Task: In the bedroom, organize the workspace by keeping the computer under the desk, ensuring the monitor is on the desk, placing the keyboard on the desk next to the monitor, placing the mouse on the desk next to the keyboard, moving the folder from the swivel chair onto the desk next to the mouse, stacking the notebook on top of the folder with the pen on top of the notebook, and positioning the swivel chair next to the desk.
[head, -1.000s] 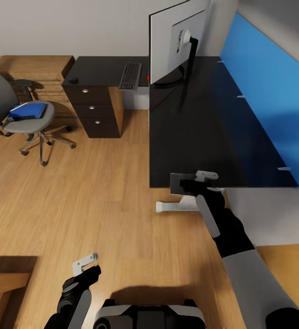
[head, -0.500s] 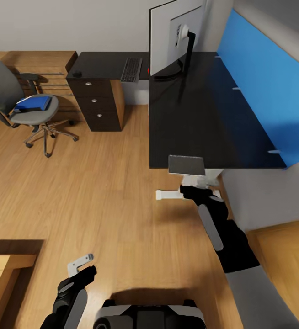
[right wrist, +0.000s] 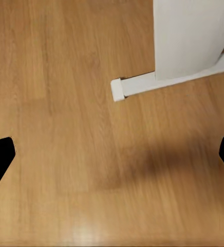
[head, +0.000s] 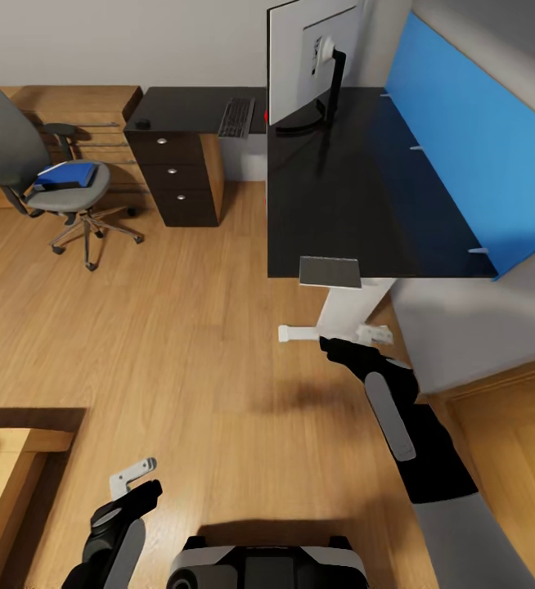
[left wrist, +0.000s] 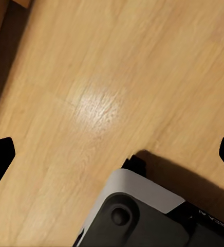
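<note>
The glossy black desk [head: 341, 204] carries the monitor [head: 312, 61] at its far end, with the keyboard [head: 236, 119] and the mouse [head: 142, 124] on the left wing. The dark notebook [head: 330, 272] lies flat on the desk's near edge. At far left the blue folder [head: 67, 173] rests on the seat of the grey swivel chair [head: 55, 196]. My right gripper [head: 374, 334] hangs open over the floor, below and in front of the notebook, holding nothing. My left gripper [head: 132, 477] is open, low over the floor. The pen and the computer are hidden.
The desk's white leg [right wrist: 186, 36] and foot [head: 300, 333] stand just beyond my right gripper. A blue wall panel [head: 464, 139] backs the desk. The dark drawer unit [head: 173, 176], a light-wood shelving counter [head: 79, 102] and wooden furniture [head: 6, 474] line the left.
My right gripper has let go of the notebook, which stays on the desk's near edge, and has drawn back and down off the desk. The head view has shifted too.
</note>
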Robot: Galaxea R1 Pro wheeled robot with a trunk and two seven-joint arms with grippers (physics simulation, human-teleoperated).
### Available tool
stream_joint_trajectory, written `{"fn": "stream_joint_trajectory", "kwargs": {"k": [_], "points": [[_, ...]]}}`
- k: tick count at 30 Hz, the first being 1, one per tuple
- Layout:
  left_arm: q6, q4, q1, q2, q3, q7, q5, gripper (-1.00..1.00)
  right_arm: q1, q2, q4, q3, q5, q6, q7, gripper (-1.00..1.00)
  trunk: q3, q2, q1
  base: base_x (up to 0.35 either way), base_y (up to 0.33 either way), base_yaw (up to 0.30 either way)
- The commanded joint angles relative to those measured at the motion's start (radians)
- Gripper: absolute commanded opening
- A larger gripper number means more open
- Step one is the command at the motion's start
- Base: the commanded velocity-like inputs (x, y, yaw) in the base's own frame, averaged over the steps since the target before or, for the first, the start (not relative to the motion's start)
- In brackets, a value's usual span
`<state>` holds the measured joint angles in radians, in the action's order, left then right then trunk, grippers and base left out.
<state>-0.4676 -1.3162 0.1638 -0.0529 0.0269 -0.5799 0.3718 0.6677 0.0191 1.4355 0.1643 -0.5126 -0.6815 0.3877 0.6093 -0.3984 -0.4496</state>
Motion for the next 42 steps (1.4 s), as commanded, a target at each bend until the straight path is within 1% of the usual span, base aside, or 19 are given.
{"fn": "stream_joint_trajectory", "kwargs": {"k": [1, 3, 6, 7, 8, 9, 12, 13, 14, 15, 16, 17, 18, 24, 25, 28, 30, 32, 42], "points": [[-0.004, -0.002, 0.000, 0.001, 0.001, 0.000, 0.009, 1.00, -0.009, -0.003, 0.007, -0.003, -0.018, -0.001, 0.009, 1.00, 0.001, -0.002, 0.000, -0.056, 0.000, 0.000], [-0.005, -0.003, 0.000, 0.003, 0.001, 0.010, 0.009, 1.00, -0.020, -0.004, 0.011, -0.014, -0.036, -0.001, 0.006, 1.00, 0.001, -0.002, 0.000, -0.041, 0.000, 0.000], [-0.006, -0.006, 0.000, 0.013, 0.001, 0.044, 0.010, 1.00, -0.046, -0.019, 0.015, -0.061, -0.108, -0.002, -0.035, 1.00, 0.001, -0.002, 0.000, -0.019, 0.000, 0.000], [-0.007, -0.014, 0.000, 0.021, 0.001, 0.071, 0.010, 1.00, -0.059, -0.035, 0.014, -0.091, -0.158, -0.004, -0.081, 1.00, 0.001, -0.002, 0.000, -0.009, 0.000, 0.000], [-0.008, -0.021, 0.000, 0.025, 0.001, 0.087, 0.010, 1.00, -0.064, -0.044, 0.013, -0.106, -0.184, -0.006, -0.109, 1.00, 0.001, -0.002, 0.000, -0.008, 0.000, 0.000], [-0.010, -0.036, 0.000, 0.032, 0.001, 0.122, 0.011, 1.00, -0.075, -0.069, 0.010, -0.133, -0.236, -0.007, -0.172, 1.00, 0.001, -0.002, 0.000, -0.005, 0.000, 0.000], [-0.017, -0.060, 0.000, 0.039, 0.002, 0.170, 0.013, 1.00, -0.091, -0.112, 0.002, -0.172, -0.306, -0.007, -0.267, 1.00, 0.001, -0.002, 0.000, -0.003, 0.000, 0.000], [-0.033, -0.076, 0.000, 0.042, 0.004, 0.193, 0.013, 1.00, -0.102, -0.140, -0.014, -0.201, -0.346, -0.005, -0.325, 1.00, 0.001, -0.002, 0.000, -0.002, 0.000, 0.000], [-0.099, -0.133, 0.000, 0.044, 0.024, 0.221, 0.021, 1.00, -0.118, -0.188, -0.088, -0.295, -0.418, -0.002, -0.445, 1.00, 0.001, -0.002, 0.000, 0.000, 0.000, 0.000], [-0.128, -0.155, 0.000, 0.044, 0.040, 0.226, 0.033, 1.00, -0.121, -0.197, -0.127, -0.336, -0.436, -0.002, -0.486, 1.00, 0.001, -0.002, 0.000, 0.000, 0.000, 0.000], [-0.142, -0.164, 0.000, 0.044, 0.048, 0.228, 0.042, 1.00, -0.122, -0.200, -0.145, -0.354, -0.443, -0.002, -0.506, 1.00, 0.001, -0.002, 0.000, 0.000, 0.000, 0.000], [-0.165, -0.176, 0.000, 0.045, 0.064, 0.231, 0.067, 1.00, -0.124, -0.204, -0.174, -0.383, -0.452, -0.002, -0.546, 1.00, 0.004, -0.009, -0.004, 0.000, 0.000, 0.000], [-0.174, -0.181, 0.000, 0.045, 0.071, 0.232, 0.081, 1.00, -0.124, -0.206, -0.185, -0.393, -0.455, -0.002, -0.566, 1.00, 0.008, -0.016, -0.008, 0.000, 0.000, 0.000], [-0.203, -0.195, 0.000, 0.048, 0.094, 0.235, 0.153, 1.00, -0.132, -0.210, -0.236, -0.425, -0.464, -0.002, -0.698, 1.00, 0.026, -0.058, -0.031, 0.000, 0.000, 0.000], [-0.207, -0.196, 0.000, 0.049, 0.097, 0.236, 0.165, 1.00, -0.135, -0.210, -0.257, -0.429, -0.466, -0.001, -0.743, 1.00, 0.030, -0.065, -0.035, 0.000, 0.000, 0.000], [-0.210, -0.197, 0.000, 0.050, 0.099, 0.236, 0.175, 1.00, -0.137, -0.210, -0.285, -0.432, -0.467, -0.002, -0.810, 1.00, 0.039, -0.086, -0.046, 0.000, 0.000, 0.000], [-0.212, -0.198, 0.000, 0.051, 0.100, 0.236, 0.179, 1.00, -0.139, -0.211, -0.306, -0.435, -0.467, -0.005, -0.889, 1.00, 0.045, -0.100, -0.054, 0.000, 0.000, 0.000], [-0.213, -0.197, 0.000, 0.051, 0.100, 0.236, 0.180, 1.00, -0.140, -0.214, -0.315, -0.438, -0.466, -0.008, -0.937, 1.00, 0.051, -0.114, -0.062, 0.000, 0.000, 0.000], [-0.212, -0.196, 0.000, 0.050, 0.099, 0.233, 0.177, 1.00, -0.141, -0.212, -0.320, -0.440, -0.467, -0.009, -0.979, 1.00, 0.083, -0.184, -0.100, 0.000, 0.000, 0.000]]}}
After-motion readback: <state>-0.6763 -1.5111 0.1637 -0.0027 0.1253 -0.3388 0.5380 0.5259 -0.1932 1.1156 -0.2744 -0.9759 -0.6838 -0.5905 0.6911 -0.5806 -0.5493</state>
